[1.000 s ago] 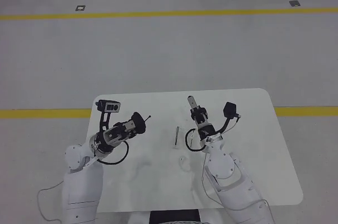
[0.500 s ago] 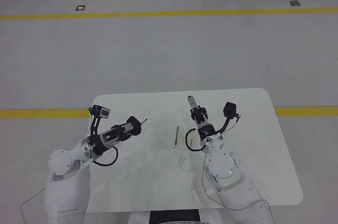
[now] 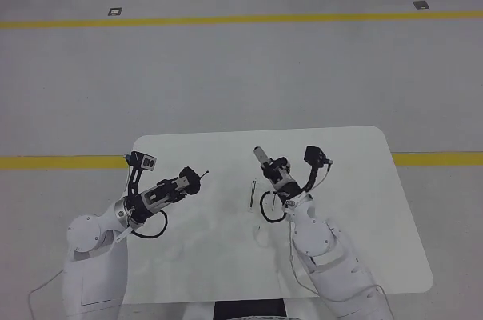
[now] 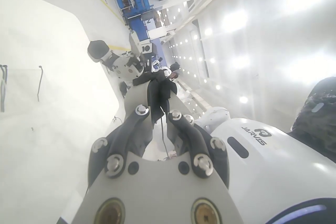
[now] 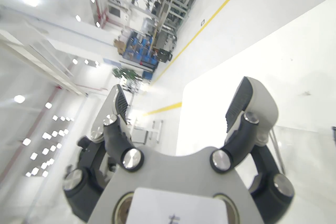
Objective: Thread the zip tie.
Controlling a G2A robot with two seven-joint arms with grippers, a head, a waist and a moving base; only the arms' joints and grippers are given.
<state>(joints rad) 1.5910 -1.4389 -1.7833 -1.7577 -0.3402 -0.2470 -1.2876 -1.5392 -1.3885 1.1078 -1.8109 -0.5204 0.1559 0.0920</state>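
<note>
Top view: the left gripper (image 3: pixel 197 177) is pinched shut, with a thin dark sliver (image 3: pixel 203 172) poking out that can't be identified. At its 3-to-4 o'clock the zip tie (image 3: pixel 253 194) is laid flat on the surface (image 3: pixel 361 176), long axis 12-to-6. Further over, the right gripper (image 3: pixel 260 153) is spread wide open. The tie is found near its 6 o'clock, so that arm's judged nearer.

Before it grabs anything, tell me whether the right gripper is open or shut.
Open: in its wrist view the right gripper has its fingers spread wide apart, with nothing between them.
</note>
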